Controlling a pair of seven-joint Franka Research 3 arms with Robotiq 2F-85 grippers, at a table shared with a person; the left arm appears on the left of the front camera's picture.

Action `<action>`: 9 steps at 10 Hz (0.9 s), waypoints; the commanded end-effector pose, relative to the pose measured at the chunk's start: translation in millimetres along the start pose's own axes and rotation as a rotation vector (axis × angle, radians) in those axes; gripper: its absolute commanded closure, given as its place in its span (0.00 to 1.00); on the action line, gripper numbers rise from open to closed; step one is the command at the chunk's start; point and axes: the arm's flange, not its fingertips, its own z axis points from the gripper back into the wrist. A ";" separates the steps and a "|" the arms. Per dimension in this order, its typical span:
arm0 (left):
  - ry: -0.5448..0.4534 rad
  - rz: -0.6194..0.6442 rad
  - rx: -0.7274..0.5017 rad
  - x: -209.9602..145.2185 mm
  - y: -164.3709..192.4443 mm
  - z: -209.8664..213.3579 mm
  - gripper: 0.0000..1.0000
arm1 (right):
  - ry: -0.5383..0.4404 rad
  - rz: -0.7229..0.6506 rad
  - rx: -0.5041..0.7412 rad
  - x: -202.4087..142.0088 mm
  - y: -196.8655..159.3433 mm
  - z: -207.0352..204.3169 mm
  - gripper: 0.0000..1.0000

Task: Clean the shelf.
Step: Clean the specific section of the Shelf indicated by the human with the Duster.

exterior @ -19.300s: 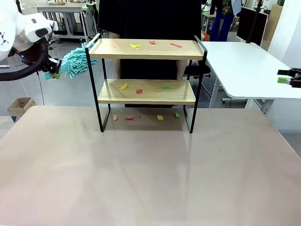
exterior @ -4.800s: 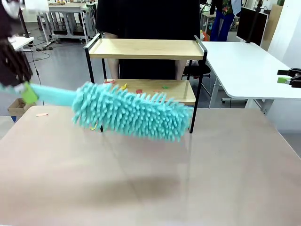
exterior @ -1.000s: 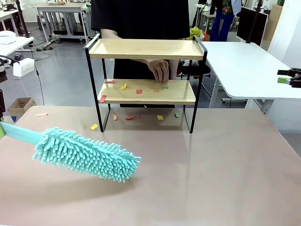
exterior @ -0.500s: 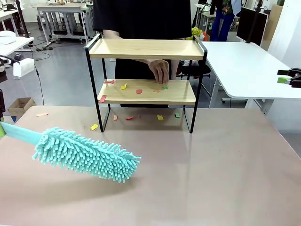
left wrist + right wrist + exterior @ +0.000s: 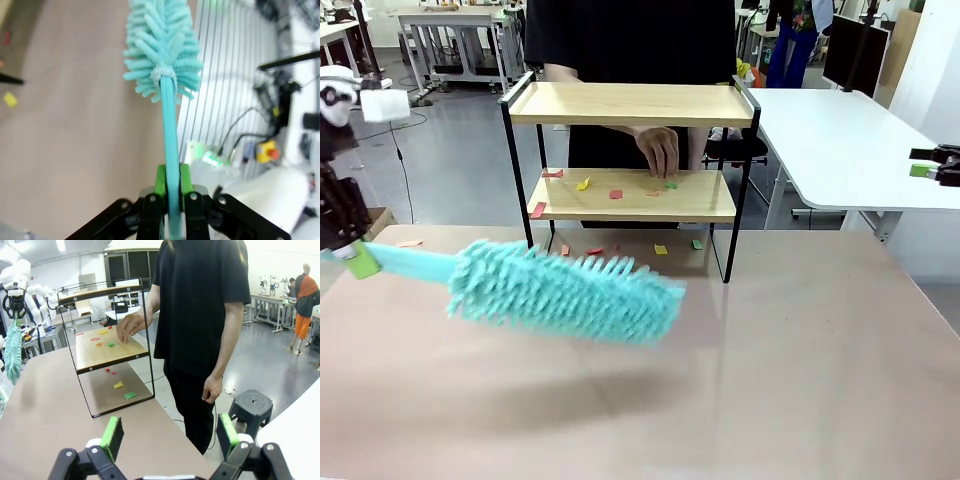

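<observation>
**Item 1.** Two-tier shelf [image 5: 630, 104], light wooden boards in a thin black metal frame. It stands in the upper middle of the front view, at the far edge of the beige table [image 5: 780, 380]. The top board looks bare. The lower board [image 5: 700, 203] carries small coloured paper scraps [image 5: 615, 194], and more lie on the table between the legs.

**Item 2.** Long turquoise chenille duster [image 5: 565, 290] with a flat handle [image 5: 167, 125]. It is at left-centre of the front view, blurred. It hangs above the table in front of the shelf, apart from it, head pointing right.

**Item 3.** Left gripper [image 5: 171, 172], lower middle of its wrist view. The green pads are clenched on the end of the handle.

**Item 4.** Right gripper [image 5: 169, 435], bottom of its wrist view. The fingers are spread wide, grasping nothing, well off from the shelf.

**Item 5.** Person's hand [image 5: 661, 150], right of centre in the front view. It rests on the lower board among the scraps.

**Handling note (judgement).** The step in hand appears to be bringing the duster to the lower board.
- Enter through the open left end, head level and low between the two boards.
- Draw the scraps in one light stroke towards an open edge.
- Mind the person's hand, and stop short of it or wait for it to leave.
- Keep clear of the thin uprights, since the light frame would likely slide if pushed.
- The scraps under the shelf probably call for a separate pass.
</observation>
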 end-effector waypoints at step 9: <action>-0.393 0.528 0.062 126.2 -61.3 -49.5 0.87 | -0.002 0.008 0.002 4.0 0.7 -2.1 0.00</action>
